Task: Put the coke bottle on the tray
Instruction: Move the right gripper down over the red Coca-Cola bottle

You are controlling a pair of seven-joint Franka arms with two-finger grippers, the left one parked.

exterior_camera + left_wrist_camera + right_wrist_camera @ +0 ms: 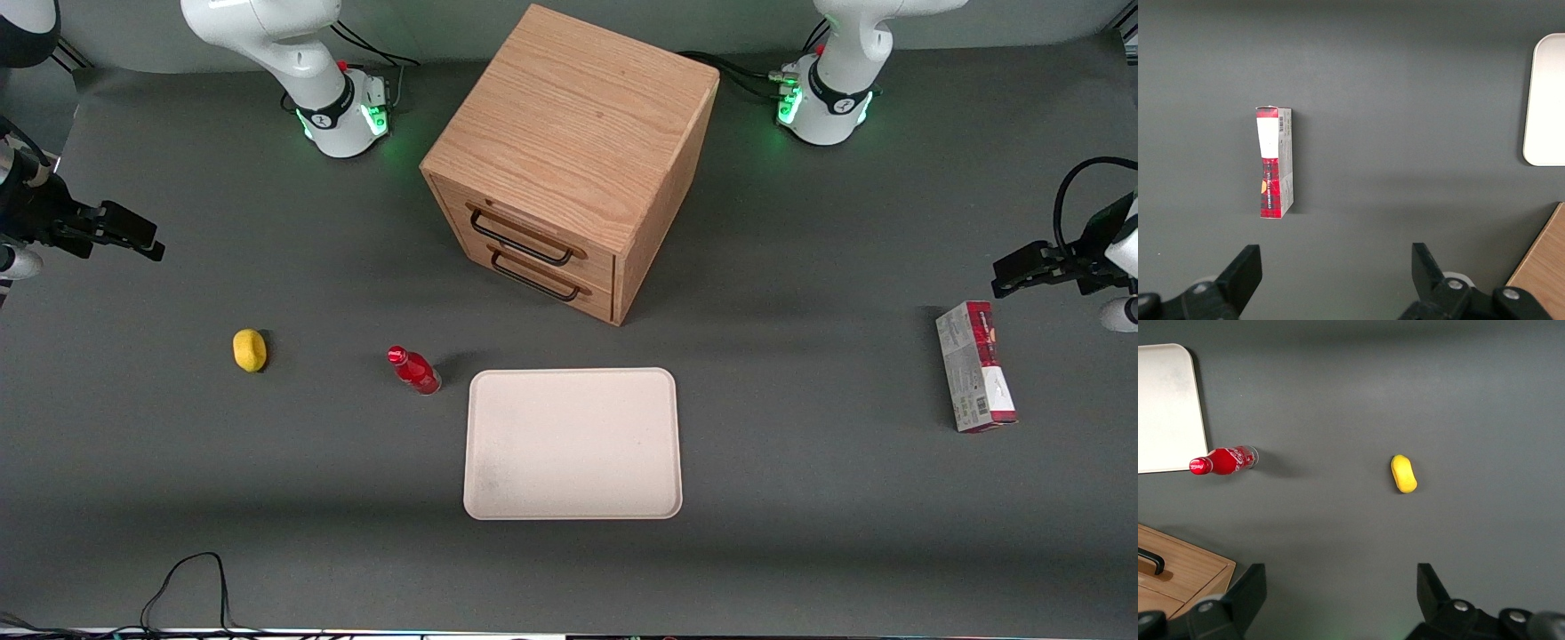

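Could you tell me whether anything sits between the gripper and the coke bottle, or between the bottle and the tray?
Nothing visible does. The open gripper hangs at the working arm's end of the table. The lemon lies aside of its path, nearer the front camera. The coke bottle stands upright beside the tray, bare table between them.

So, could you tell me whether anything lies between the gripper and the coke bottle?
Only a yellow lemon-like object lies roughly between them on the table. The open gripper hovers toward the working arm's end; the coke bottle stands beside the tray. The front view shows this.
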